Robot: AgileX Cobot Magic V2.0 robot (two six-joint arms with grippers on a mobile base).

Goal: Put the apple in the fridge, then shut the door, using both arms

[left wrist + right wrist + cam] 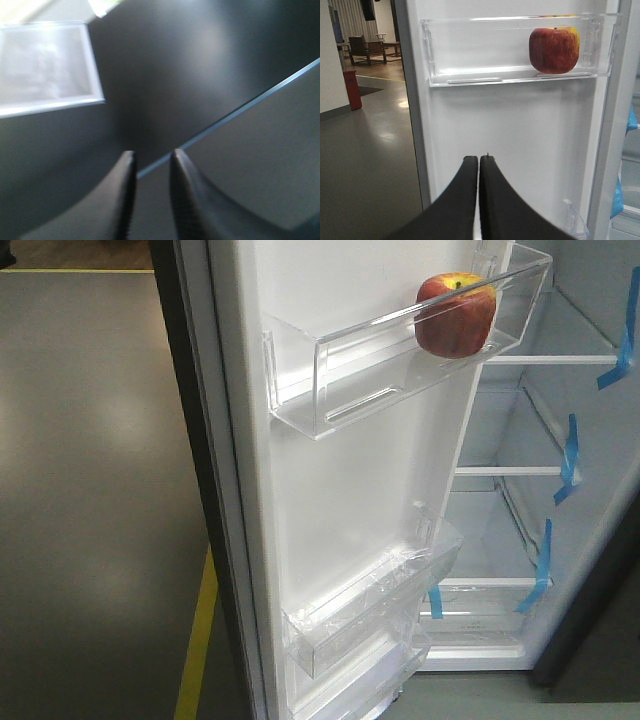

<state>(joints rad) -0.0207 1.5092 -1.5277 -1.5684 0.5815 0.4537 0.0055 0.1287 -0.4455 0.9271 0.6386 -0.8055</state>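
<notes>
I see apple sitting in upper clear bin of the open door; hinge end | left gripper fingers slightly parted; empty | right gripper tips pressed together; empty; facing the door

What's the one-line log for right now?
red apple: in clear plastic door bin | white-lined door: open | right gripper: shut, empty | left gripper: open
</notes>
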